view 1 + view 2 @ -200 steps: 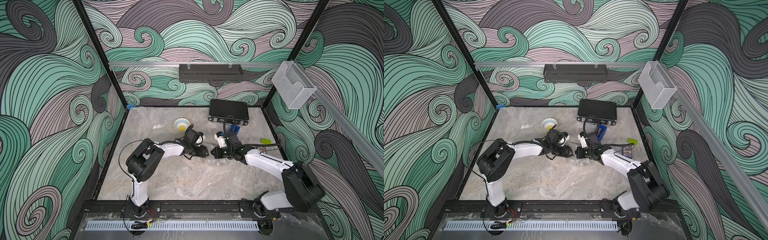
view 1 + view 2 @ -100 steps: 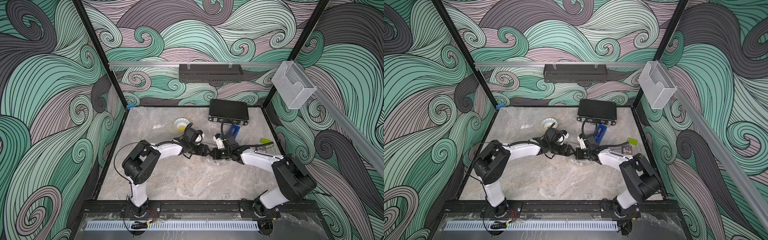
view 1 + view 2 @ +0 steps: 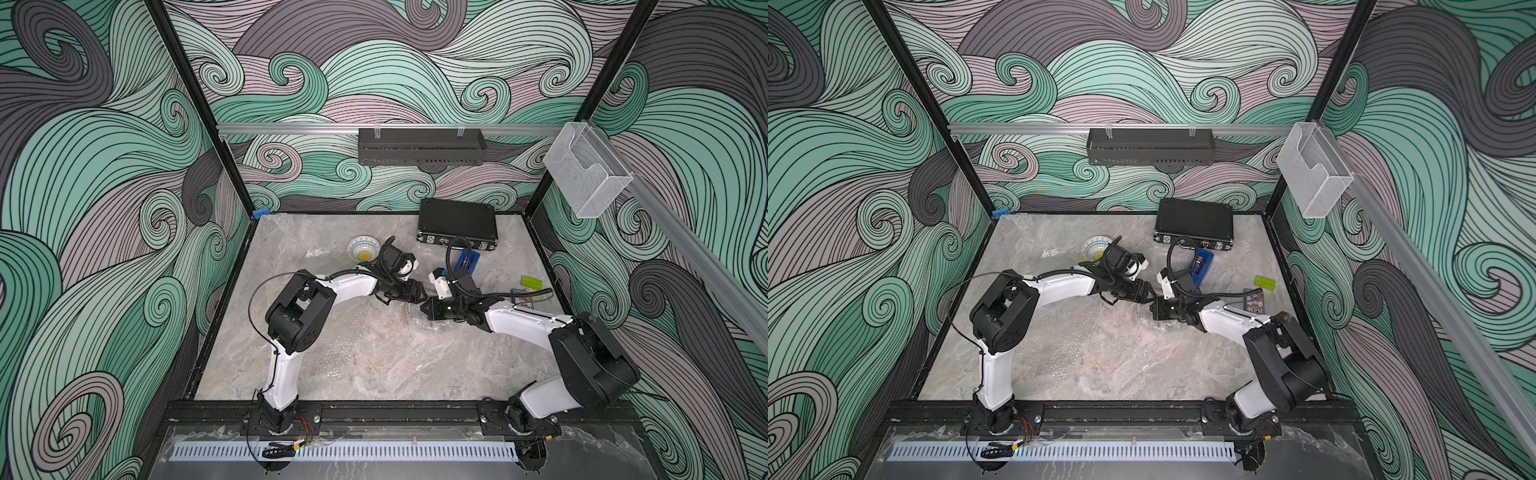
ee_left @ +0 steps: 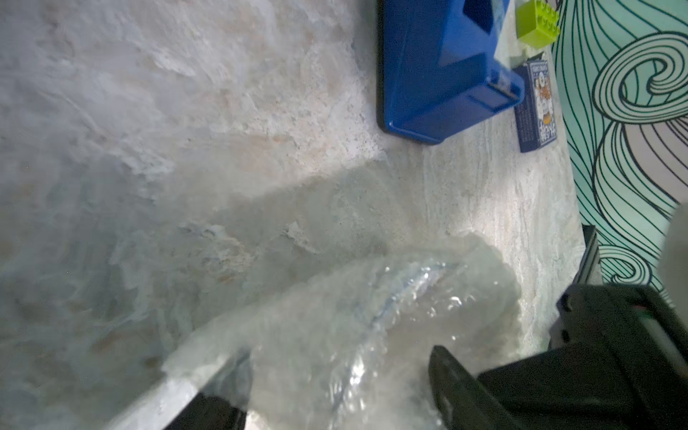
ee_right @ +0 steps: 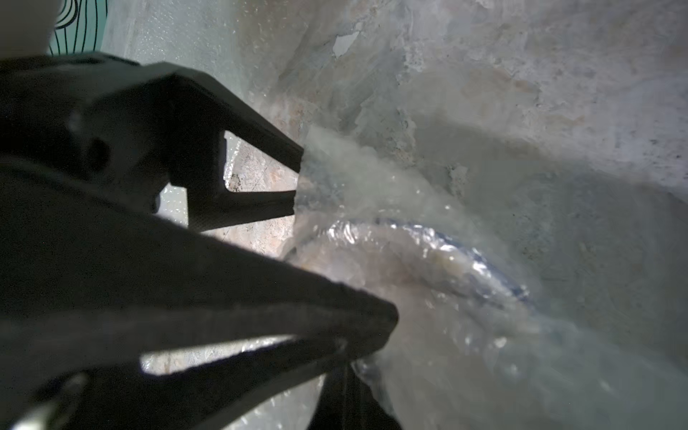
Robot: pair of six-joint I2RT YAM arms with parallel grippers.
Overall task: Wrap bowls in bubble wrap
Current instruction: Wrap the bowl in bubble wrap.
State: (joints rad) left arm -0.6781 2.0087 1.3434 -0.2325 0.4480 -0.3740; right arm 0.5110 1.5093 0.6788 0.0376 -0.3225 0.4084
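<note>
A pale bowl (image 3: 364,249) with a yellow centre sits bare at the back of the table, behind my left wrist. Mid-table, clear bubble wrap (image 5: 428,298) lies draped over a second bowl; only its blue rim (image 5: 458,240) shows through. My left gripper (image 3: 417,293) is open, its fingers (image 4: 458,383) standing either side of a raised fold of the wrap (image 4: 335,335) without pinching it. My right gripper (image 3: 424,309) faces it almost tip to tip, shut on the bubble wrap's edge (image 5: 366,366).
A black case (image 3: 456,224) lies at the back. A blue block (image 3: 467,262), a green brick (image 3: 532,282) and a card deck (image 3: 521,296) are at the right. A clear bin (image 3: 586,170) hangs on the right rail.
My left gripper has opened and shifted toward the back of the table. The right gripper stayed shut and moved slightly.
</note>
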